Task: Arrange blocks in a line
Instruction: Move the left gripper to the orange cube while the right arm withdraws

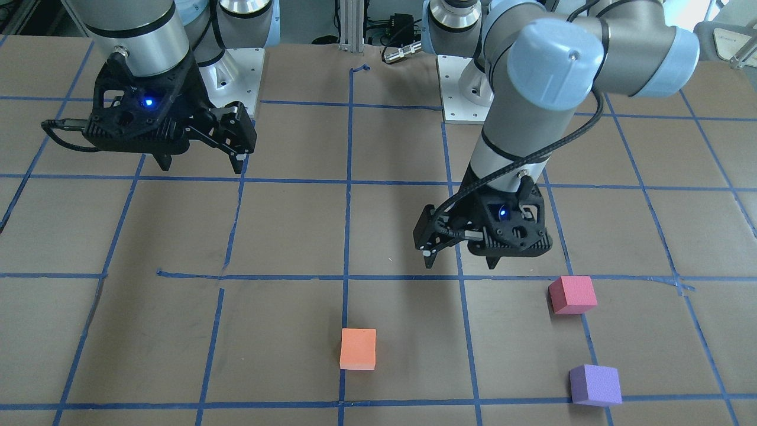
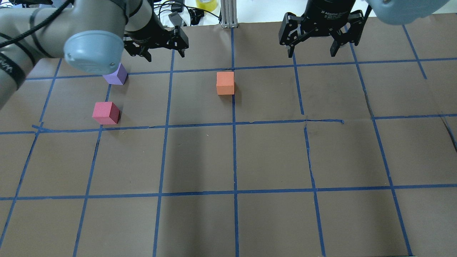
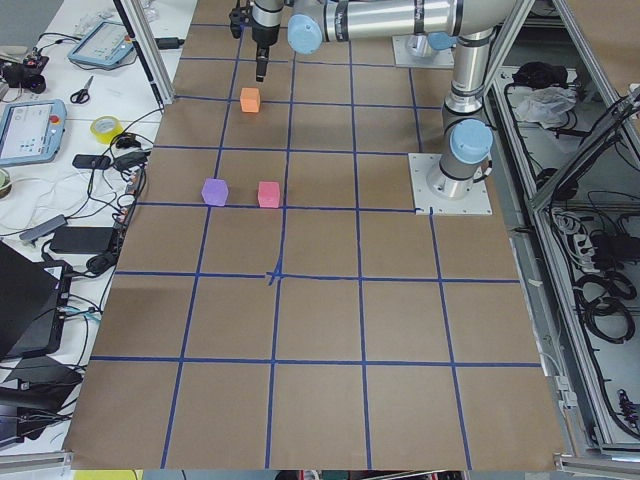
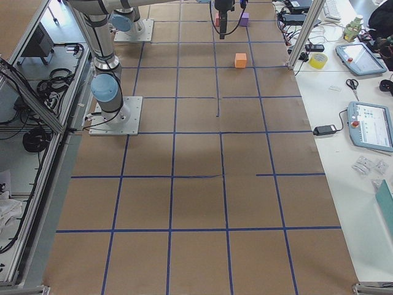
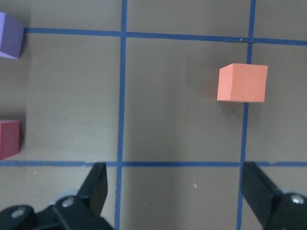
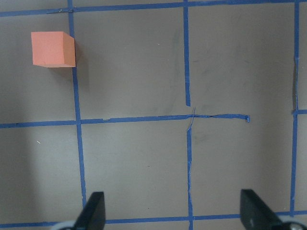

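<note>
Three foam cubes sit on the brown table, spread apart. The orange block (image 1: 358, 349) (image 2: 225, 83) (image 5: 242, 83) (image 6: 53, 49) lies on the centre tape line. The pinkish-red block (image 1: 572, 294) (image 2: 105, 112) (image 5: 9, 139) and the purple block (image 1: 595, 384) (image 2: 116, 75) (image 5: 10, 42) lie on my left side. My left gripper (image 1: 460, 263) (image 2: 165, 56) (image 5: 177, 191) is open and empty, hovering between the orange and pinkish-red blocks. My right gripper (image 1: 203, 167) (image 2: 311, 54) (image 6: 175, 213) is open and empty, high over my right side.
A blue tape grid (image 2: 234, 123) covers the table. The arm base plates (image 1: 236, 71) (image 1: 461, 89) are at the robot side. An aluminium post (image 2: 228, 14) stands at the far edge. Tablets and a tape roll (image 4: 319, 60) lie on the operators' desk beyond it.
</note>
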`<state>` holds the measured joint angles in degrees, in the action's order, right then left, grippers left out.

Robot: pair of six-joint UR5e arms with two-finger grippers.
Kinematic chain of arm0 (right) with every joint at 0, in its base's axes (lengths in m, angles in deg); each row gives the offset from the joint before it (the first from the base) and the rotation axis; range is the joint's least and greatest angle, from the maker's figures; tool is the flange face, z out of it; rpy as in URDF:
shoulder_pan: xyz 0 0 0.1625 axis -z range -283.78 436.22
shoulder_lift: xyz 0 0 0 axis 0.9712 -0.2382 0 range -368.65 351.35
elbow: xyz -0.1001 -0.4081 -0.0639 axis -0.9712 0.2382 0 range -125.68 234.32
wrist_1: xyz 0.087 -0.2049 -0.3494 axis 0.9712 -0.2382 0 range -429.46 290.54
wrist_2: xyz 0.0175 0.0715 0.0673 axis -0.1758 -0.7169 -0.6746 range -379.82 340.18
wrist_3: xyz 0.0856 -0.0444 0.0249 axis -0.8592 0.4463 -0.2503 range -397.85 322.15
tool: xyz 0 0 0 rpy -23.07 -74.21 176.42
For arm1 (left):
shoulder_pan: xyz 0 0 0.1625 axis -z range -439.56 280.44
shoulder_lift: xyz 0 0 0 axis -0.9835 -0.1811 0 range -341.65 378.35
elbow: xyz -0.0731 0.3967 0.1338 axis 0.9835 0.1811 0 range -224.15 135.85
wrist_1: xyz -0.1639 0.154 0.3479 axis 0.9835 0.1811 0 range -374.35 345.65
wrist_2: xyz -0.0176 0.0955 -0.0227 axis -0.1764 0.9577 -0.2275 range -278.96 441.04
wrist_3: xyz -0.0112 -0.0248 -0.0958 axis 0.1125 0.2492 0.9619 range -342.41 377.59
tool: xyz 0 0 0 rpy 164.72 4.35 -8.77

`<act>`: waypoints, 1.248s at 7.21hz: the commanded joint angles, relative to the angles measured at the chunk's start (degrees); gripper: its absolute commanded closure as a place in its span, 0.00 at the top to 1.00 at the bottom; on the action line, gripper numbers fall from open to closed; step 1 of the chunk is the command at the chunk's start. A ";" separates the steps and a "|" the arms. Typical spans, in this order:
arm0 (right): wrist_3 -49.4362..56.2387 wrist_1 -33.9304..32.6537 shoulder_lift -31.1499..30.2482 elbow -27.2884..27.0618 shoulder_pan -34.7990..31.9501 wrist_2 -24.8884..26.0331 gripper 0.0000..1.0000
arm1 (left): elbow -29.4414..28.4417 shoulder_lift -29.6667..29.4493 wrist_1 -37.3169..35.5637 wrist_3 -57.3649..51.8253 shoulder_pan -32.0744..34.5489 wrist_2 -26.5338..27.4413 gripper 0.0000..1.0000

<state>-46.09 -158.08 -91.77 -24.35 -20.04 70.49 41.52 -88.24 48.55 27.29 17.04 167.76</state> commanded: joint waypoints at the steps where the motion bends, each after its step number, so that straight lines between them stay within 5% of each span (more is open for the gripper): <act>1: -0.02 -0.75 -0.46 -0.35 0.29 -0.14 0.78 | -6.79 -8.33 -2.69 3.20 3.58 0.46 1.00; 3: 0.16 -0.67 -0.38 -0.70 0.46 0.39 1.00 | -9.02 -15.45 -4.87 3.75 7.18 0.64 1.00; 6: 0.16 -0.49 -0.38 -0.96 1.17 0.22 1.00 | -9.81 -21.09 -5.93 3.75 7.81 1.34 1.00; 7: -0.11 -0.93 -0.46 -0.96 1.17 -0.14 0.79 | -10.51 -22.15 -7.25 5.75 8.07 1.09 1.00; 9: 0.16 -0.67 -0.38 -1.13 1.25 0.21 1.00 | -10.78 -24.44 -7.26 5.16 8.95 1.08 1.00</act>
<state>-46.00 -158.76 -92.17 -25.40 -18.84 70.71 30.91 -111.31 41.47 32.45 25.60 168.86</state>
